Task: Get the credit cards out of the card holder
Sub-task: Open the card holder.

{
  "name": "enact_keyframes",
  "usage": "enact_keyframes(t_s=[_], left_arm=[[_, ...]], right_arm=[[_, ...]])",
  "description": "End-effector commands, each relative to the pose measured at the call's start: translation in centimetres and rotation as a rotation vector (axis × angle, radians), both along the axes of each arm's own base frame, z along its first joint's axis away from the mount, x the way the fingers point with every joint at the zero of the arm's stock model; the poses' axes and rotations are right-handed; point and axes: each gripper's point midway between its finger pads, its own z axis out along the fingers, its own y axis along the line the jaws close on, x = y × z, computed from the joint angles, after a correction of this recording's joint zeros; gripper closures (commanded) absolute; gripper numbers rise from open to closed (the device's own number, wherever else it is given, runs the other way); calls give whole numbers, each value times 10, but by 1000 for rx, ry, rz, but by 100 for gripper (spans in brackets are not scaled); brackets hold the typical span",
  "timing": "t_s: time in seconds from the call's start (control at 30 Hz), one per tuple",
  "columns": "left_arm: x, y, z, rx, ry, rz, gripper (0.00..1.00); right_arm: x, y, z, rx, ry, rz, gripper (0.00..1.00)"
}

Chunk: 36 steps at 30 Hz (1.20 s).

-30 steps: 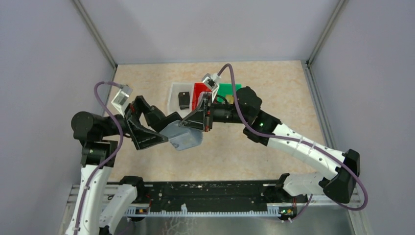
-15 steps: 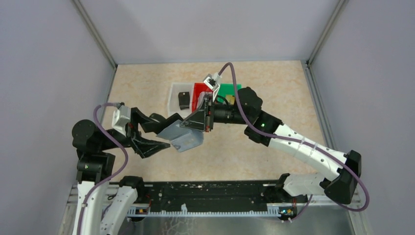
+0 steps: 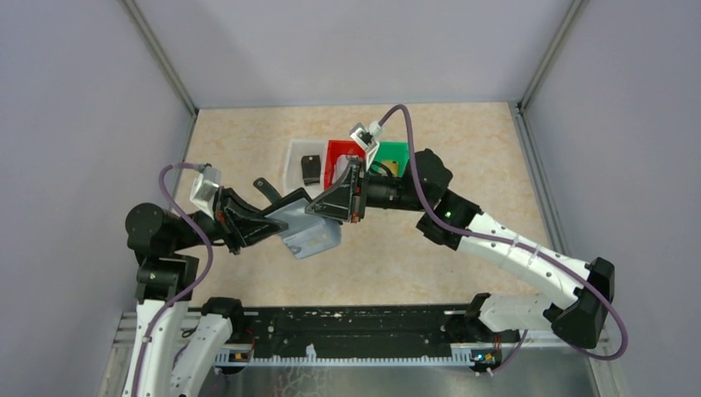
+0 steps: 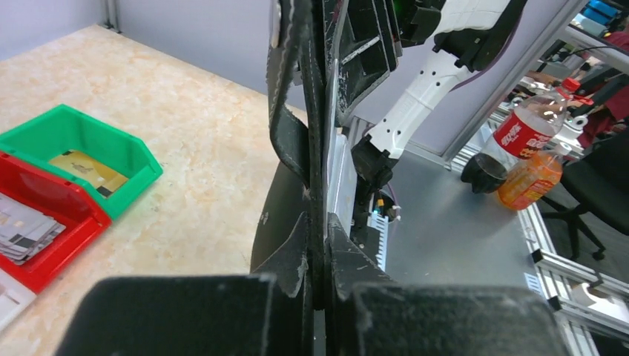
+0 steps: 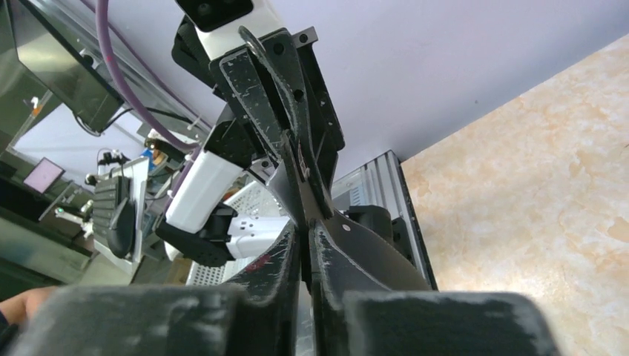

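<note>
At centre of the top view, the holder [image 3: 312, 236] is held off the table [image 3: 479, 165] between both grippers, opened out, its grey inner face turned up.

Left gripper [image 3: 277, 218]: jaws closed on the holder's left edge. In the left wrist view the leather is seen edge-on, pinched between the fingers.

Right gripper [image 3: 321, 210]: jaws closed on the holder's right edge. In the right wrist view a thin flap is clamped between the fingers.

Strap tab [image 3: 263, 187] is seen sticking up just above the left gripper.

Three bins are set side by side at upper middle, beyond the holder:
- white bin [image 3: 291, 161], black card [image 3: 311, 169] inside
- red bin [image 3: 337, 151], grey cards [image 4: 26, 230] inside
- green bin [image 3: 395, 149], gold card [image 4: 87, 170] inside

Whether any card sits in the holder cannot be told.
</note>
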Motion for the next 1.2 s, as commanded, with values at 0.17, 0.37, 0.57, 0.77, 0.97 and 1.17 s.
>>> enact_keyframes(t_s=[0.17,0.37,0.57,0.77,0.97,1.17], left_arm=[[-12,-3,1,20,3,-127,100],[-21,-2,-7,85,-34,-226,100],[-25,-2,-8,107,-73,-291,100],[-29,-1,-8,110,-106,-324,100],[-24,-2,-6,116,-132,-295,51],[5,-3,-3,70,-50,-94,1]], right_arm=[[2,-8,17,-89,-198,-12,37],[-4,2,5,-222,-286,102,15],[-21,15,-21,-378,-340,208,16],[-27,26,-34,-460,-350,259,51],[-21,29,-18,-428,-365,209,100],[-9,21,41,-187,-356,39,100]])
